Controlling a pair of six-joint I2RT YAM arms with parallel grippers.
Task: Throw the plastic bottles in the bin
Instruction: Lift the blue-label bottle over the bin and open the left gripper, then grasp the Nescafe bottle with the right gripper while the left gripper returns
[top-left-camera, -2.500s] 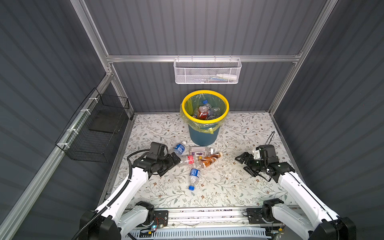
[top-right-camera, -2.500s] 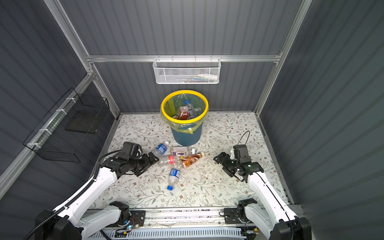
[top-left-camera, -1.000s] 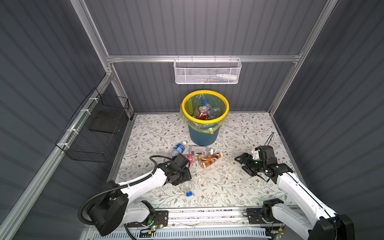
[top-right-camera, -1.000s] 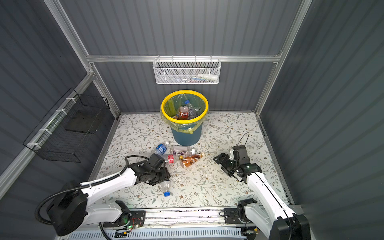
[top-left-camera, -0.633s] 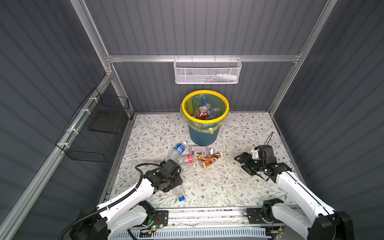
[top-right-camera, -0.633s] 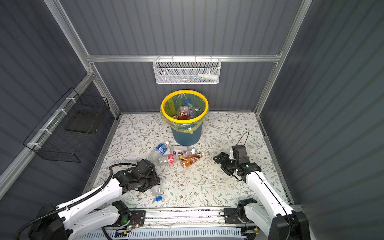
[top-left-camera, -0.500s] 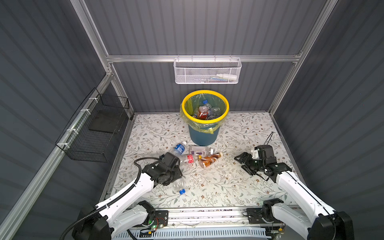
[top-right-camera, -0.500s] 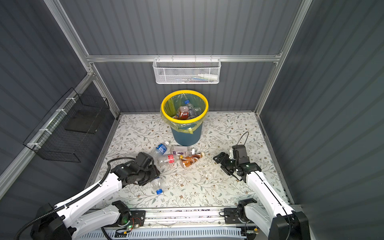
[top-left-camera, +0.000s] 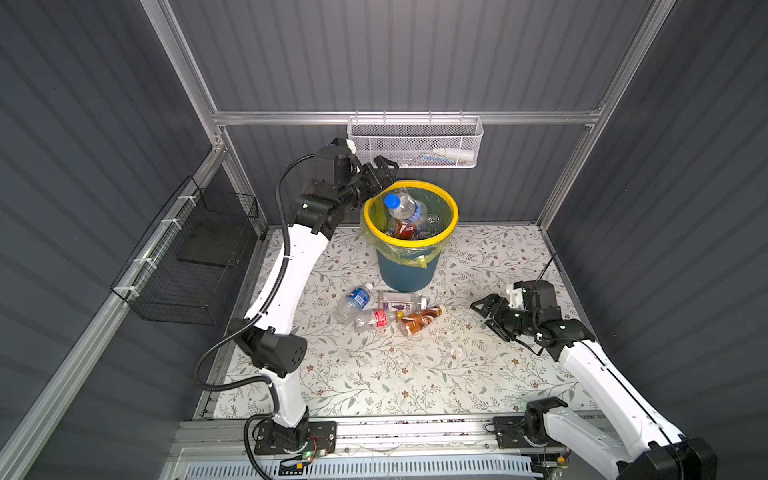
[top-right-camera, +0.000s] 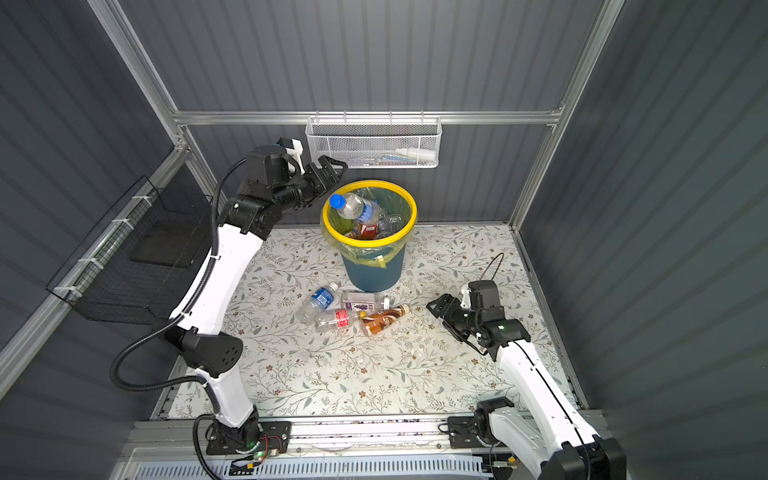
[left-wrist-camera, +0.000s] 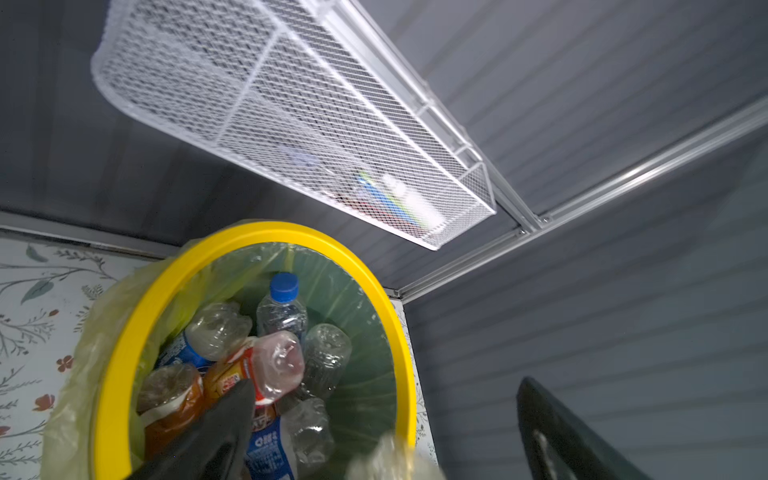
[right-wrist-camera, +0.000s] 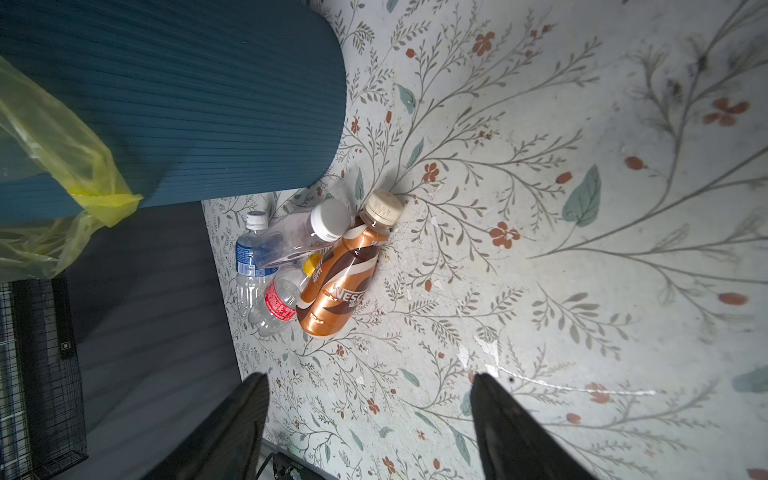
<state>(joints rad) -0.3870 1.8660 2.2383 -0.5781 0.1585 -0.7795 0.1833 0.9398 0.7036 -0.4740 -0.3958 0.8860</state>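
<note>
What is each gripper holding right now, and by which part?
Nothing. The left gripper is open and empty above the bin edge; the right gripper is open and empty over the table.

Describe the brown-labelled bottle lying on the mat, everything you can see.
The brown-labelled bottle is a small plastic drink bottle. A glossy sleeve of copper, dark brown and white swirls covers it, with partial "NESC" lettering, and its cap is cream. It lies on its side on the floral mat in front of the bin, uncrushed as far as shows. The red-labelled bottle butts its cap end against the brown bottle's side. Nothing holds it.
</note>
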